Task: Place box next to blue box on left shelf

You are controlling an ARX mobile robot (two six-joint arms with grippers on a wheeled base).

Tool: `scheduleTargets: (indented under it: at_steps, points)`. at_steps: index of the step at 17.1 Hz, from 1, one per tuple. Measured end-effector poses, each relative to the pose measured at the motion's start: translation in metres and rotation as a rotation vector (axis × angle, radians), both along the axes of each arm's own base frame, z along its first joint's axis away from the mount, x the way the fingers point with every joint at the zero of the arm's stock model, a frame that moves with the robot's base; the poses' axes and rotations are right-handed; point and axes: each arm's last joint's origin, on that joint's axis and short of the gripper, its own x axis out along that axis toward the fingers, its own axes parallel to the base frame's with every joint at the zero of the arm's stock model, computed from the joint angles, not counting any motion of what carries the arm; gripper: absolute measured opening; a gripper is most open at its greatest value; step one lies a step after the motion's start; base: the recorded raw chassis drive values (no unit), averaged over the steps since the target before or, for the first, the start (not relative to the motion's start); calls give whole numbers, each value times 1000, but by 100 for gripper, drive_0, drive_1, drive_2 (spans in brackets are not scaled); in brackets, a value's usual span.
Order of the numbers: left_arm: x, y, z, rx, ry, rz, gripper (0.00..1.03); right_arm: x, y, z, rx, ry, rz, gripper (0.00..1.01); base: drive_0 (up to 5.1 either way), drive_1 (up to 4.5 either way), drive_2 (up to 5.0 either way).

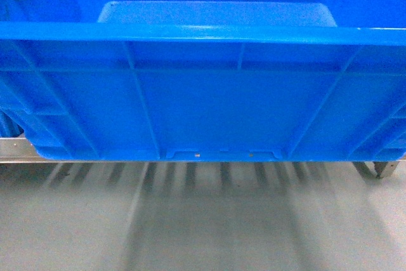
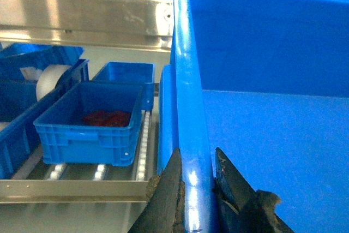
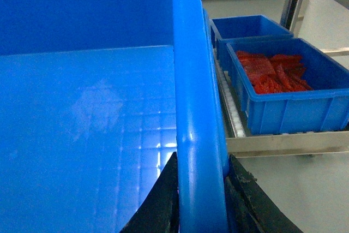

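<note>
Box (image 1: 209,112), big and bright blue, fills almost all of my head view. Its ribbed wall faces me, with a thick rim along the top and a small notch with two holes at the bottom edge. I can see a bit of its smooth inside over the rim. Below it is the grey floor (image 1: 203,220), all streaky. Bits of grey metal frame poke out at its bottom left and bottom right corners.

I hold the box with both of my grippers, one on each side. My left gripper (image 2: 197,200) is clamped on the left rim, with one dark finger outside the wall and one inside. My right gripper (image 3: 200,200) is clamped on the right rim the same way.

From my left wrist I see the left shelf (image 2: 71,186) just beside the box. It has a grey metal front rail and rows of small white rollers. A smaller blue box (image 2: 90,121) sits on the rollers near the front edge, with something red inside it. Another blue box (image 2: 124,77) sits right behind it. More blue boxes are at the far left, and one has a white roll (image 2: 52,80) in it.

From my right wrist I see another roller rack (image 3: 289,143) with a blue bin (image 3: 294,88) full of red things (image 3: 272,72) at its front edge. One more blue bin (image 3: 248,27) sits behind that.
</note>
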Motion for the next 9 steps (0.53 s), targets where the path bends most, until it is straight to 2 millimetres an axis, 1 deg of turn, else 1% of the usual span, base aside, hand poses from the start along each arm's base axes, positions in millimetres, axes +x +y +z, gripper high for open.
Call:
scheduleTargets:
  at_steps: [9]
  points:
    - [0,0,0,0,-1,0,9,0,0,0,0,0,0,16,0,0,0]
